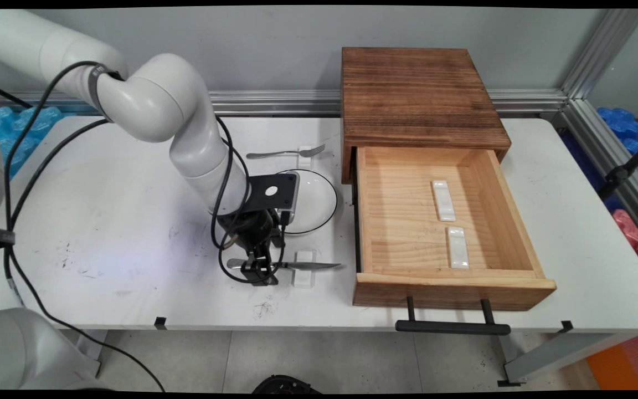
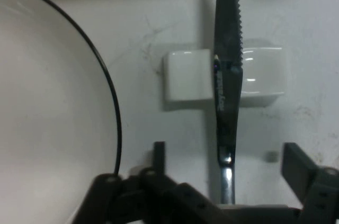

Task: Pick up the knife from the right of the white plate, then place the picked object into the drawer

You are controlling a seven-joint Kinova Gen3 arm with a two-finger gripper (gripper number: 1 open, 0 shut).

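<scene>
White table (image 1: 103, 221) — gripper (image 1: 260, 272) spread astride knife (image 1: 297, 266).

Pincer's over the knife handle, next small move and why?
Probably close on the handle, then lift. The pincer is open, its fingers straddling the handle of the knife, which lies across a white rest beside the plate. Contact isn't evident, so close first.
</scene>
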